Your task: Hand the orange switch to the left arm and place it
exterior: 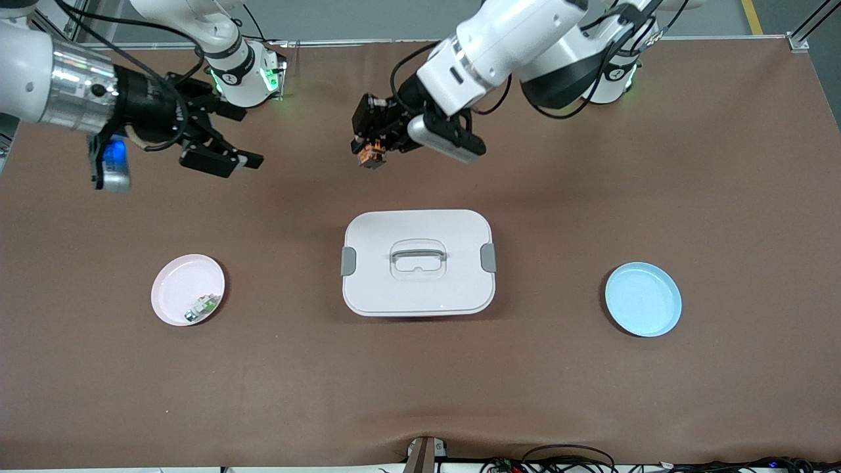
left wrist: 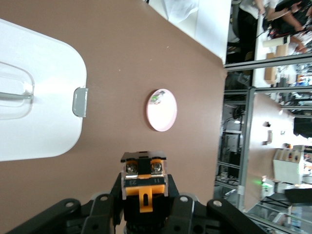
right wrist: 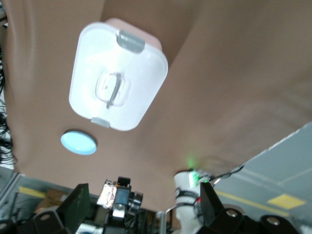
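gripping the orange switch [exterior: 371,156], the left hand [exterior: 374,148] hangs above the bare surface [exterior: 591,407] between the robots' bases and the box [exterior: 418,263]. the right hand [exterior: 227,157], released, hovers toward the right arm's end.

Box [exterior: 418,263] between two plates — midtable

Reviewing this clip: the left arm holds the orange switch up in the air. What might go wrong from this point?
1. The left gripper, shut on the orange switch, grips only its base; it may slip and drop onto the table.
2. The box sits between the pink plate and the blue plate; a low path might clip its lid.
3. The right gripper hangs open and apart; a handover may misalign.
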You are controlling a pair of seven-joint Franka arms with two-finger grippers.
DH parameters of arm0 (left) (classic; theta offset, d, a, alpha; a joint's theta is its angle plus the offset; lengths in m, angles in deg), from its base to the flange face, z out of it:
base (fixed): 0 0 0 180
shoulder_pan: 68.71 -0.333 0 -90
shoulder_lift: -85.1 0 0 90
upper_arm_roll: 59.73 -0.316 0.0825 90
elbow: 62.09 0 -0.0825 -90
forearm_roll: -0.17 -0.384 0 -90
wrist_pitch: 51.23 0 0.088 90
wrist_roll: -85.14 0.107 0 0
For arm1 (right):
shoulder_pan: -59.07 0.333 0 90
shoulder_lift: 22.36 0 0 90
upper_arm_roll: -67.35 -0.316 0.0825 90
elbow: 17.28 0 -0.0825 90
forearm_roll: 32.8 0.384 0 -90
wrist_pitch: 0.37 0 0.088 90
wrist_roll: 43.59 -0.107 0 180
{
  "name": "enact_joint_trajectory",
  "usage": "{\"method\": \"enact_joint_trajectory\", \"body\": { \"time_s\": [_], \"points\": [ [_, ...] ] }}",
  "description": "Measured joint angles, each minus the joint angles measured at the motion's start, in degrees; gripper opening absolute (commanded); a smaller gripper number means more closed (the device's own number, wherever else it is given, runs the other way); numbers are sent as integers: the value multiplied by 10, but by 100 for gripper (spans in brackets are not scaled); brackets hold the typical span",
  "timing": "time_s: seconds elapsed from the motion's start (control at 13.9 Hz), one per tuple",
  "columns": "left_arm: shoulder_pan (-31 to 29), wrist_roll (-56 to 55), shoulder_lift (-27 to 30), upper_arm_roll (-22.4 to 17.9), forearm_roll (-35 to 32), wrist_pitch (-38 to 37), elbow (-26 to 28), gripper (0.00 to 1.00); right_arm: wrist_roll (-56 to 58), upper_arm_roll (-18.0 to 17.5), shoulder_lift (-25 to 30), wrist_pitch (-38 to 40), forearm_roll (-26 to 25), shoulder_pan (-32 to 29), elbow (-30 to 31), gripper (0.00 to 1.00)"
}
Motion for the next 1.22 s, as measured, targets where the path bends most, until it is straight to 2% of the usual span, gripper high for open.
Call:
{"method": "enact_joint_trajectory", "body": {
  "time_s": [0.14,0.43,0.65,1.0,1.22],
  "points": [
    [32,-8,-42,-12,-33,22,0,0,58,0,0,13,-45,-3,1,100],
    [134,-44,-76,-94,-61,49,-10,0,157,-1,-1,28,-125,-4,3,100],
    [145,-46,-75,-103,-62,49,-21,0,211,0,-3,31,-161,-12,7,100],
    [145,-46,-75,-105,-62,49,-23,0,215,1,-13,22,-157,-23,34,100],
    [145,-46,-75,-105,-62,49,-23,1,160,1,-14,-49,-101,-31,106,100]
  ]
}}
